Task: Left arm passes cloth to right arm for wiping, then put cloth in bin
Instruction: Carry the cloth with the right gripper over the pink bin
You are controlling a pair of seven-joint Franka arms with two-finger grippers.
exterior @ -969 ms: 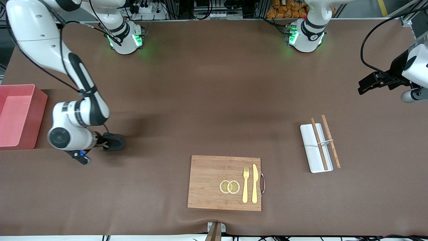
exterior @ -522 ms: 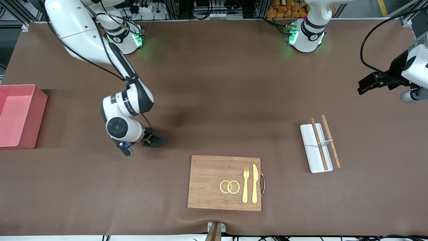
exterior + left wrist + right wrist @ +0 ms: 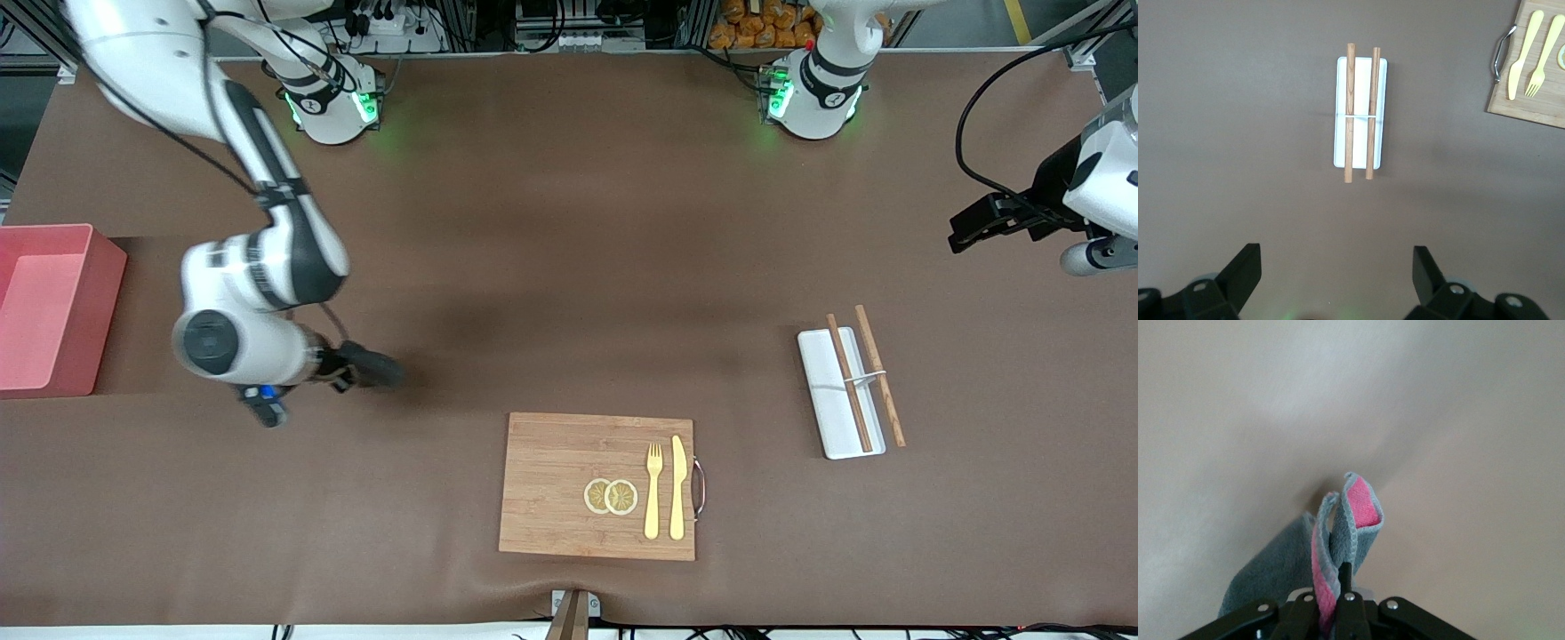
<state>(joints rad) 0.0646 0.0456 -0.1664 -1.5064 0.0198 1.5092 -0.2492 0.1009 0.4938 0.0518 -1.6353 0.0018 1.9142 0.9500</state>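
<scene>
The charcoal-grey cloth [image 3: 375, 368] is pinched in my right gripper [image 3: 345, 372] and hangs above the brown table, between the bin and the cutting board. In the right wrist view the cloth [image 3: 1285, 567] is folded and shows a pink side, and the right gripper [image 3: 1331, 590] is shut on it. The salmon-pink bin [image 3: 102, 298] stands at the right arm's end of the table and looks empty. My left gripper [image 3: 969, 227] hangs open and empty over the left arm's end of the table; its own view shows it [image 3: 1336, 273] with the jaws wide apart.
A wooden cutting board [image 3: 551, 484] with two lemon slices, a yellow fork and a knife lies near the front edge. A white oblong tray [image 3: 822, 400] with two wooden chopsticks lies toward the left arm's end; it also shows in the left wrist view [image 3: 1360, 143].
My right gripper swept the cloth across the table toward the left arm's end, then back toward the bin's end. The left arm has not moved.
</scene>
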